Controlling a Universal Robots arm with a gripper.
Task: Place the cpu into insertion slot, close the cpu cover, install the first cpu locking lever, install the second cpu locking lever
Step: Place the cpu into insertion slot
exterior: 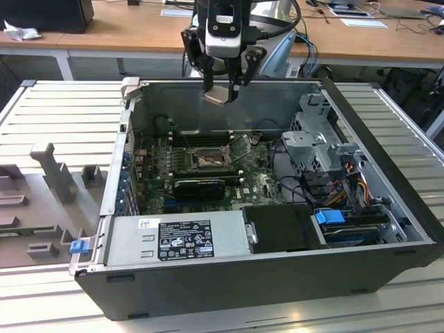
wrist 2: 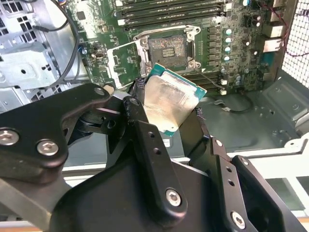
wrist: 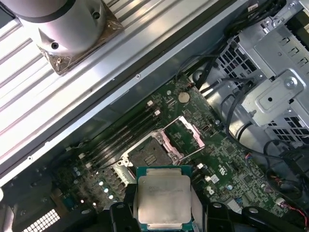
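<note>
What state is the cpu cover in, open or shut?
Open. In the second wrist view the cover lies flipped aside from the slot, whose contacts show bare; the gripper holds the cpu.

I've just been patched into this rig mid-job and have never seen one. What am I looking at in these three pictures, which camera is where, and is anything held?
One robot arm works over an open computer case lying on a slatted metal table. The exterior view looks on from off the arm; both wrist views come from cameras riding on the arm, looking down into the case. The gripper is shut on the cpu, a small square chip with a silver top, held in the air above the case. Below, on the green motherboard, sits the insertion slot, empty, with the cpu cover swung open beside it. The chip is not yet placed.
</note>
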